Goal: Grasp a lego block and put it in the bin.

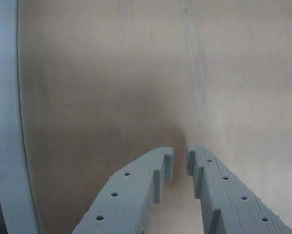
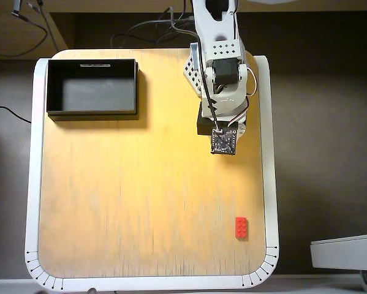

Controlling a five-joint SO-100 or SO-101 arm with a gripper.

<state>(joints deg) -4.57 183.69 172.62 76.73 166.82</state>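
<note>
Two grey printed fingers [image 1: 180,163] fill the bottom of my wrist view, tips nearly together with a narrow gap, holding nothing above the bare pale wooden bench [image 1: 111,87]. In the overhead view, the small red studded plastic lego block [image 2: 241,228] lies lower right; the shallow black rectangular bin [image 2: 92,64] sits upper left.

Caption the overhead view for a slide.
Arm's gripper poised over wooden tray table; red lego block near its lower right corner, empty black bin upper left.
</note>
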